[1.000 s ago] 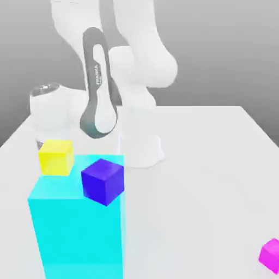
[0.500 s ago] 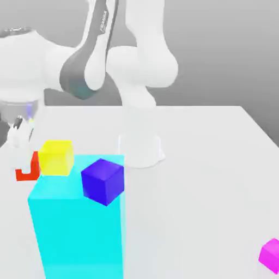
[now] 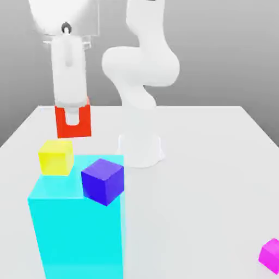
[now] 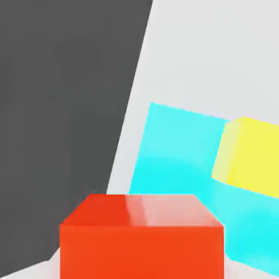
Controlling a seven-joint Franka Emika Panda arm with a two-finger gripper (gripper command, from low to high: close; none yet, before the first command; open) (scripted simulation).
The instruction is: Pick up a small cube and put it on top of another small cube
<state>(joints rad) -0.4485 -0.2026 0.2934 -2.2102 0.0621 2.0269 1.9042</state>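
Red cube (image 3: 72, 122) up in the air, clamped between the fingers of the gripper (image 3: 72, 117), hanging just above the yellow cube (image 3: 56, 157) on the cyan block (image 3: 76, 229). Looks stiff, light, smooth-sided, maybe slippery; best pinched on two opposite flat faces.

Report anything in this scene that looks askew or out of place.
The blue-purple cube sits flat but turned at an angle on the tall cyan block, a corner overhanging its front edge. The yellow cube sits squarely. The pincer holds the red cube level above them.
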